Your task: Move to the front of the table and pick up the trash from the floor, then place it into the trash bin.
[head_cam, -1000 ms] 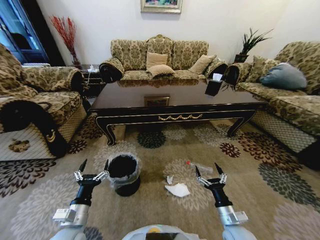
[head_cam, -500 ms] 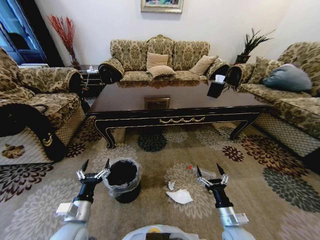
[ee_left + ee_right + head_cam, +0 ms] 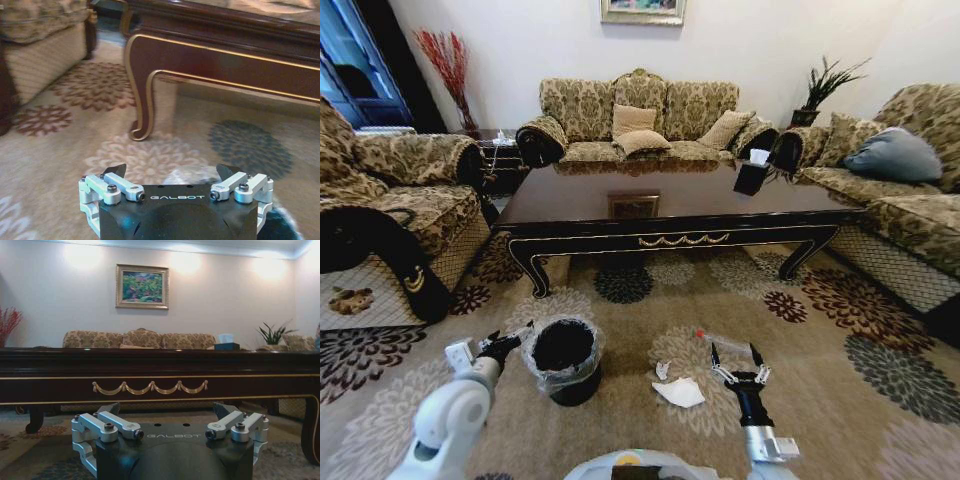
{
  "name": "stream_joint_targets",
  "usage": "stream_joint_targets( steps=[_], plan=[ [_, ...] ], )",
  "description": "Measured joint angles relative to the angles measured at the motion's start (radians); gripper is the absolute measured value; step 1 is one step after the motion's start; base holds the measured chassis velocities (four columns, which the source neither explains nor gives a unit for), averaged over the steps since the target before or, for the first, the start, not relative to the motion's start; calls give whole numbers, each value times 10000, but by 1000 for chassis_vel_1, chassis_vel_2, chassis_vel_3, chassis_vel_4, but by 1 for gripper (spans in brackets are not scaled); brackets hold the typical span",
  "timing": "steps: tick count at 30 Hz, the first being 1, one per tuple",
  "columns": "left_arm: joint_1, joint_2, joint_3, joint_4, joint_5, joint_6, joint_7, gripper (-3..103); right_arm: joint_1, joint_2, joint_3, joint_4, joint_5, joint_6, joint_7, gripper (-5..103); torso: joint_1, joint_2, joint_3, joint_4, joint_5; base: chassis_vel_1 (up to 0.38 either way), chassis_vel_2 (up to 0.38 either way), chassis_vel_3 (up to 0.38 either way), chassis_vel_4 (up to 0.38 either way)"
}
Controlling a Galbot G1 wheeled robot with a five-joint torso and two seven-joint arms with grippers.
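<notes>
Between trash bin (image 3: 564,358) and right end effector (image 3: 731,357): trash (image 3: 679,392).

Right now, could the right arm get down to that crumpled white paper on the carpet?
Probably yes. The right gripper hangs open just beside the crumpled white paper, on the side away from the trash bin, with only bare carpet between them. The small white scrap lies close by, not in the way.

In the head view we see the trash bin's (image 3: 564,358) left rim beside the left gripper (image 3: 510,338). The small object (image 3: 722,338) with a red end just beyond the right gripper (image 3: 738,362) is too small to identify. The table's (image 3: 220,55) far end is cut off in the left wrist view.
</notes>
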State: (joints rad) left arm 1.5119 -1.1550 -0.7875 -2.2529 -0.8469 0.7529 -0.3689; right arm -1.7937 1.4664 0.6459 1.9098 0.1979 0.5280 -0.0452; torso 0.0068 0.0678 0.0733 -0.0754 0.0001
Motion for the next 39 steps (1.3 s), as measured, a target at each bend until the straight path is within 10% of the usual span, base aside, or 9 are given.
stream_joint_targets(
  steps=[8, 21, 39],
  plan=[
    [-32, 147, 324, 402, -72, 3, 387, 100, 60, -198, 379, 186, -99, -389, 205, 100, 0, 0, 0, -4, -3, 0, 0, 0, 0],
    [170, -1448, 883, 1610, 1005, -121, 940, 100, 941, -1533, 284, 822, -419, -1745, 1242, 100, 0, 0, 0, 0, -1, 0, 0, 0, 0],
    [-316, -1754, 855, 2601, 1097, -161, 1010, 100, 1294, -1671, 53, 235, -478, -1665, 1170, 100, 0, -1, 0, -1, -1, 0, 0, 0, 0]
  ],
)
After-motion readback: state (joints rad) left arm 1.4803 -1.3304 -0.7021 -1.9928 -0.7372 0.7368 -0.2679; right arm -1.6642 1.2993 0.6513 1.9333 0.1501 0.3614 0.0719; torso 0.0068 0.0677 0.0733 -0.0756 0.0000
